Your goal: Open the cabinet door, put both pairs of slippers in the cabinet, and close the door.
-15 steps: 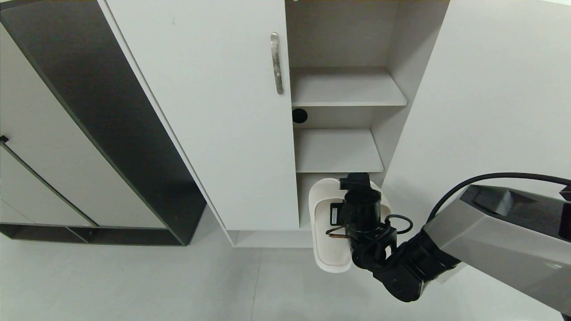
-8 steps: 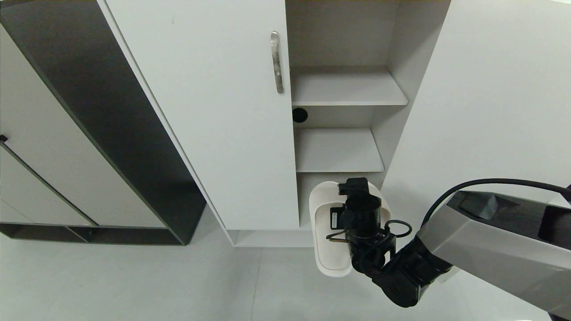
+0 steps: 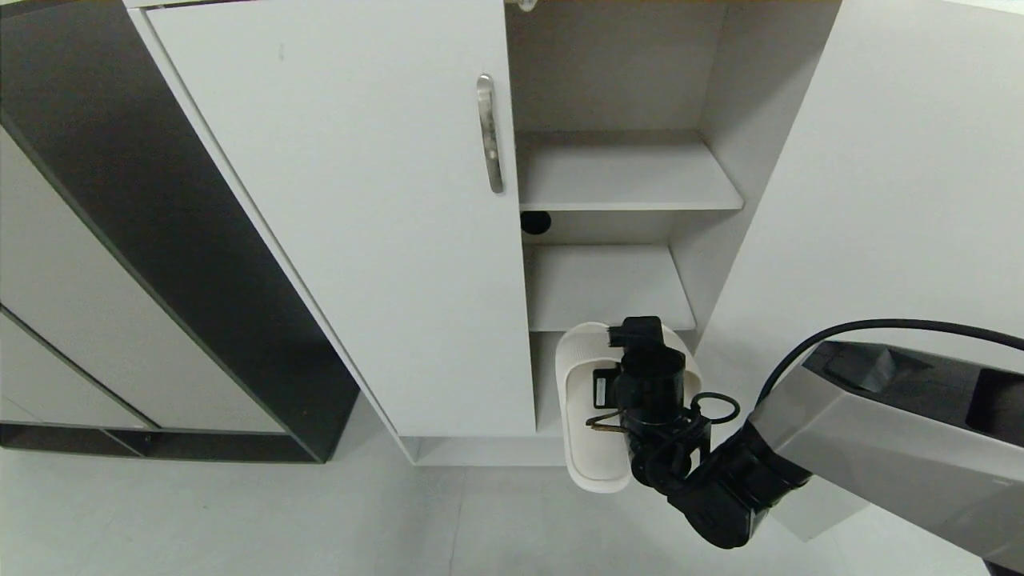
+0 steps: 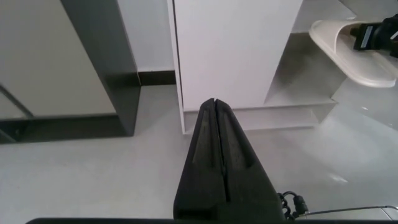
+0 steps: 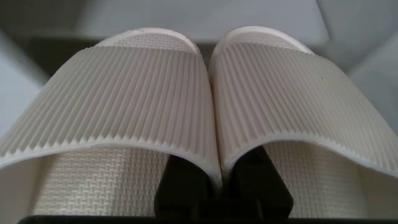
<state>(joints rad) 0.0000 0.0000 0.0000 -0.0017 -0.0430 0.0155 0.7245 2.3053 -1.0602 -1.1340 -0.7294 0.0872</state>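
A pair of white ribbed slippers [image 3: 588,432] [image 5: 205,118] hangs side by side at the mouth of the cabinet's bottom compartment [image 3: 546,376], toes pointing inward. My right gripper [image 3: 640,356] [image 5: 219,186] is shut on the slippers' two touching inner walls, with one finger [image 5: 183,186] inside each slipper. The same slippers [image 4: 354,53] appear far off in the left wrist view. My left gripper [image 4: 214,104] is shut and empty, held out level, well back from the cabinet.
The right cabinet door [image 3: 880,160] stands swung open. Two bare white shelves [image 3: 624,172] [image 3: 604,284] sit above the bottom compartment. The left door has a metal handle [image 3: 490,132]. A dark open unit [image 3: 160,240] stands to the left. Grey floor lies in front.
The head view has shifted, so the cabinet sits lower in the picture. Relative to the cabinet, the held slippers have edged slightly deeper toward the bottom compartment.
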